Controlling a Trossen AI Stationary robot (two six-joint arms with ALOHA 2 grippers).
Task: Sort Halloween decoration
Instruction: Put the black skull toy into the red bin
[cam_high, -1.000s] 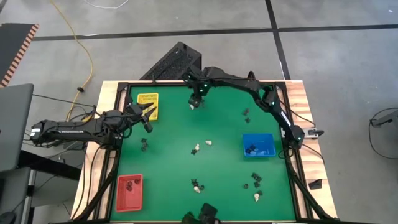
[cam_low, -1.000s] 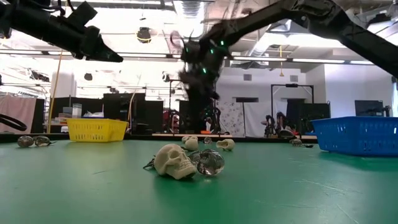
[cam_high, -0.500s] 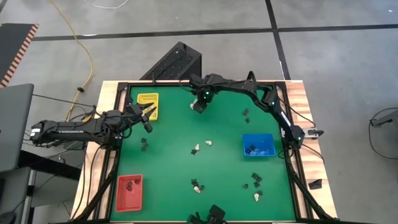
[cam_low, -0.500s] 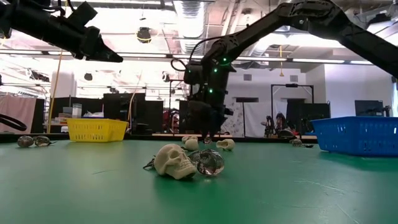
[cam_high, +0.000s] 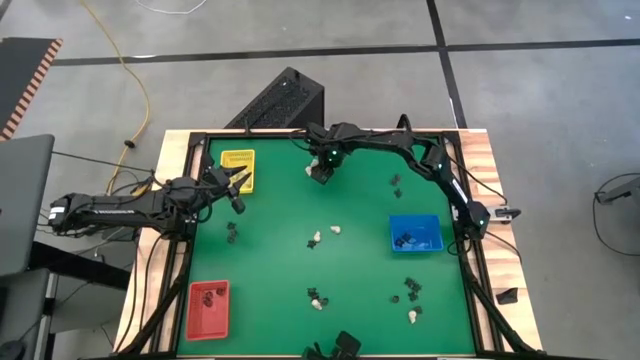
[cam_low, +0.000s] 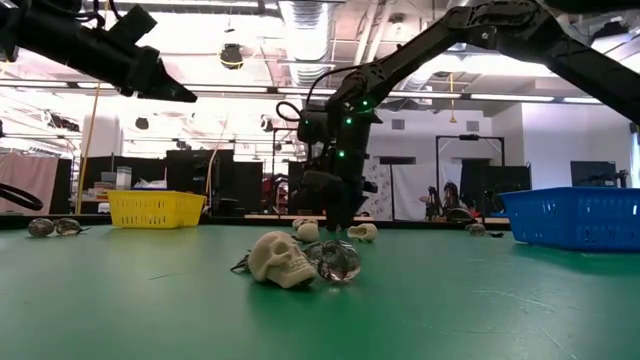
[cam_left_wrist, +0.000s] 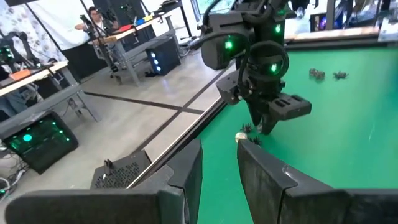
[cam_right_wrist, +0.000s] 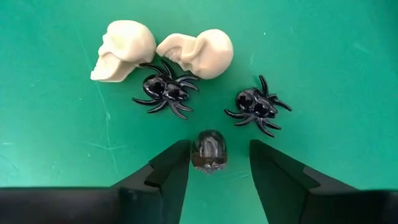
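My right gripper (cam_right_wrist: 214, 155) points down at the table's far middle (cam_high: 320, 172), open, low over a cluster of Halloween decorations. Its fingers stand on either side of a small dark see-through skull (cam_right_wrist: 209, 151). Beyond it lie two cream skulls (cam_right_wrist: 124, 48) (cam_right_wrist: 200, 53) and two black spiders (cam_right_wrist: 165, 90) (cam_right_wrist: 255, 106), all resting on the green mat. My left gripper (cam_high: 238, 190) waits level and slightly open beside the yellow tray (cam_high: 238, 170), with nothing between its fingers (cam_left_wrist: 221, 168). My right gripper comes from above with a finger on each side of the see-through skull, which sits on the mat. One finger (cam_right_wrist: 177, 163) stands right against the skull's side (cam_right_wrist: 194, 152); whether it touches I cannot tell. The other finger (cam_right_wrist: 264, 163) is clearly apart.
A blue tray (cam_high: 415, 233) with black pieces stands at the right and a red tray (cam_high: 208, 308) at the near left. More skulls and spiders lie scattered mid-table (cam_high: 325, 235) and near the front (cam_high: 410, 290). A cream skull (cam_low: 280, 258) lies close to the low camera.
My right gripper has sunk from well above the mat down to the cluster at the far middle, tipping a little steeper as it went. The trinkets have stayed where they lay.
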